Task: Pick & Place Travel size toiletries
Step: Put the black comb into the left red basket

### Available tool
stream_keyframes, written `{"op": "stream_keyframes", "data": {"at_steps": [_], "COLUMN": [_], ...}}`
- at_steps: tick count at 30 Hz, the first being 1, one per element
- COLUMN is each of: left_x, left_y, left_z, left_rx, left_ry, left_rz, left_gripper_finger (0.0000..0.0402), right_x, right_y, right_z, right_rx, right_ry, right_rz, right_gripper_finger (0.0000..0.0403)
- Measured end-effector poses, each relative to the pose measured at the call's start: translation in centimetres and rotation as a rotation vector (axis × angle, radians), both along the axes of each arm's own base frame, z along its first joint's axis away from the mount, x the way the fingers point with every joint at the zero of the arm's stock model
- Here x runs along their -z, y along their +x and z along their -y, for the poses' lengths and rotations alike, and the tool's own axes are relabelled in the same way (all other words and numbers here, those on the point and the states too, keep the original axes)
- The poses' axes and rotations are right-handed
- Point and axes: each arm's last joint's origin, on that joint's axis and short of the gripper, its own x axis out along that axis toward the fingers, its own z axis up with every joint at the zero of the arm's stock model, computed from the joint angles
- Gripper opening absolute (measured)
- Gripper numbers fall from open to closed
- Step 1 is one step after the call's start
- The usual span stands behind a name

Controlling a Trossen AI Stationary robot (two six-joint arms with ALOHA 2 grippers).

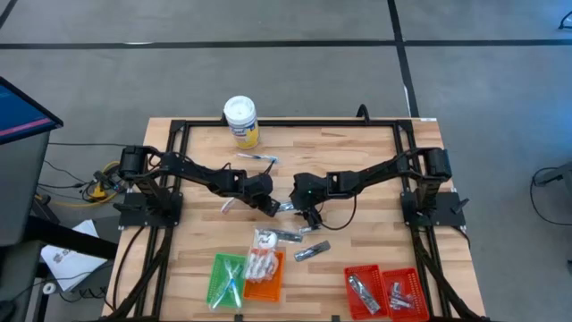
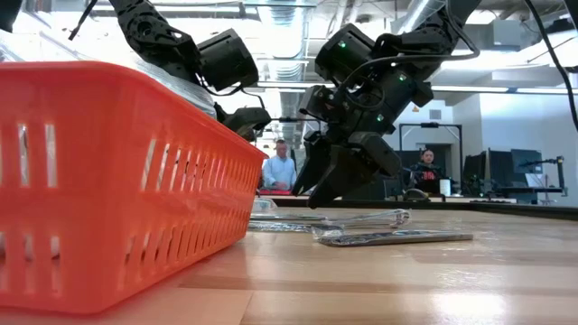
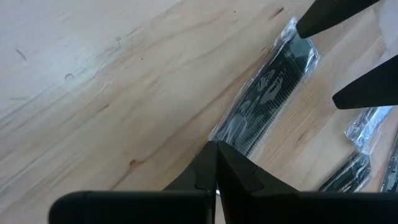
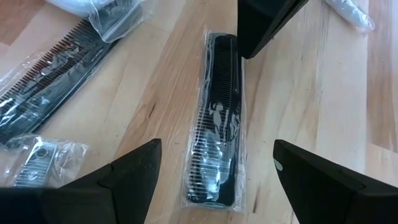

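1. Right claw (image 4: 214, 168): fingers spread wide, hanging low over a clear-wrapped black comb (image 4: 217, 118) that lies flat on the wooden surface (image 1: 375, 179) near its middle; no contact seen.
2. Left claw (image 3: 216, 163): fingers pressed together, holding nothing, tips just beside one end of the same comb.
3. More wrapped toiletries (image 1: 310, 251) lie loose on the surface towards the front.
4. Others sit in the green tray (image 1: 217, 284), orange tray (image 1: 264, 288) and red trays (image 1: 384, 277).
5. White-lidded tub (image 1: 240, 120): upright at the far edge.
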Motion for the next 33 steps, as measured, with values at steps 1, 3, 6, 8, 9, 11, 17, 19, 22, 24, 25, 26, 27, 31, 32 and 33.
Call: {"op": "stream_keyframes", "data": {"at_steps": [1, 3, 6, 8, 9, 11, 17, 19, 22, 24, 25, 26, 27, 31, 32, 33], "left_x": [0.0, 0.1, 0.3, 0.5, 0.6, 0.9, 1.8, 1.9, 1.9, 2.0, 2.0, 2.0, 2.0, 2.1, 2.1, 2.1], "left_y": [0.0, -0.1, -0.1, 0.1, 0.0, 0.1, 0.2, 0.2, 0.2, 0.0, 0.0, 0.0, 0.0, -0.1, -0.1, -0.1], "left_z": [0.0, 0.0, 0.0, 0.1, 0.1, 0.1, 0.2, 0.3, 0.2, 0.1, 0.1, 0.1, 0.0, -0.4, -0.5, -0.6], "left_rx": [0.000, 0.000, 0.009, 0.014, 0.016, 0.015, 0.029, 0.037, 0.038, 0.038, 0.042, 0.053, 0.057, 0.085, 0.089, 0.092], "left_ry": [0.000, -0.001, -0.017, -0.026, -0.030, -0.042, -0.094, -0.110, -0.112, -0.112, -0.111, -0.104, -0.102, -0.116, -0.116, -0.119], "left_rz": [-0.003, -0.012, -0.020, -0.018, -0.025, -0.031, -0.059, -0.063, -0.067, -0.080, -0.081, -0.081, -0.080, -0.079, -0.078, -0.078], "left_gripper_finger": [0.0000, 0.0000, 0.0000, 0.0000, 0.0000, 0.0000, 0.0000, 0.0000, 0.0000, 0.0000, 0.0000, 0.0000, 0.0000, 0.0000, 0.0000, 0.0000], "right_x": [0.0, 0.0, 0.0, 0.0, 0.0, 0.0, 0.1, 0.1, 0.1, 0.1, 0.1, 0.1, 0.1, 0.1, 0.1, 0.1], "right_y": [0.0, 0.0, 0.0, 0.1, 0.1, 0.1, 0.1, 0.1, 0.1, 0.1, 0.1, 0.1, 0.1, 0.1, 0.1, 0.1], "right_z": [0.0, 0.0, 0.0, 0.0, 0.0, -0.1, -0.2, -0.2, -0.2, -0.1, -0.1, -0.2, -0.2, -0.2, -0.2, -0.2], "right_rx": [0.000, 0.000, 0.000, 0.000, 0.000, -0.002, -0.011, -0.016, -0.028, -0.026, -0.027, -0.028, -0.028, -0.031, -0.031, -0.031], "right_ry": [0.000, 0.000, 0.000, 0.000, 0.000, 0.000, -0.004, -0.009, -0.022, -0.024, -0.025, -0.025, -0.025, -0.027, -0.027, -0.027], "right_rz": [0.001, 0.004, 0.005, 0.007, 0.007, 0.007, 0.007, 0.007, 0.010, 0.011, 0.011, 0.010, 0.010, 0.006, 0.006, 0.006], "right_gripper_finger": [0.0302, 0.0302, 0.0302, 0.0302, 0.0302, 0.0302, 0.0302, 0.0302, 0.0302, 0.0302, 0.0302, 0.0302, 0.0302, 0.0302, 0.0302, 0.0302]}}
